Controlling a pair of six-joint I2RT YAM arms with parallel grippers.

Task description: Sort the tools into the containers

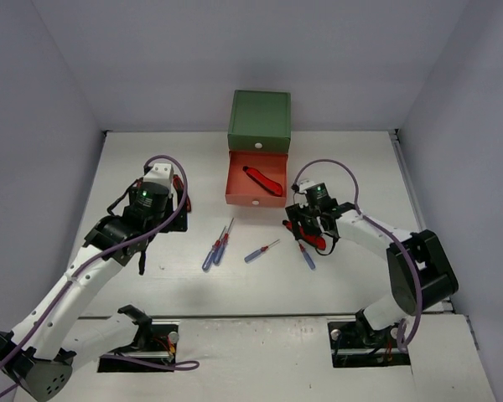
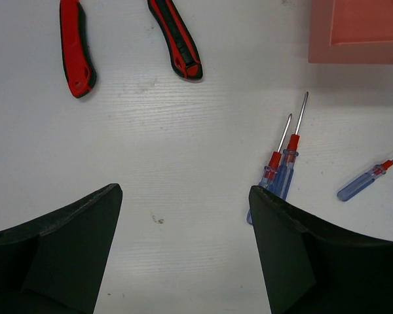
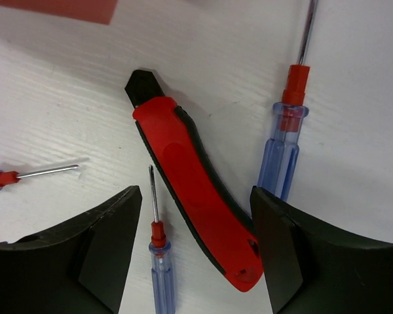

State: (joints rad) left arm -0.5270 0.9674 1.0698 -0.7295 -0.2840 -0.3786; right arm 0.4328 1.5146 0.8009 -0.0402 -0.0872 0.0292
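My right gripper (image 3: 195, 193) (image 1: 309, 228) is open and low over the table, its jaws on either side of a chunky red-and-black tool (image 3: 200, 196) (image 1: 315, 238). A thin blue-handled screwdriver (image 3: 158, 261) also lies between the fingers, and another (image 3: 283, 147) lies just outside the right finger. My left gripper (image 2: 185, 196) (image 1: 169, 219) is open over bare table. Beyond it lie two red-and-black tools (image 2: 76, 49) (image 2: 177, 39), and two screwdrivers (image 2: 283, 167) lie beside its right finger. The orange-red drawer (image 1: 235, 180) stands pulled out with a red tool (image 1: 264, 180) in it, below the green drawer (image 1: 260, 117).
More screwdrivers lie on the white table between the arms: a pair (image 1: 218, 245) and a single one (image 1: 261, 251), with another (image 1: 307, 256) near my right gripper. Grey walls enclose the table on three sides. The drawers stand against the back wall.
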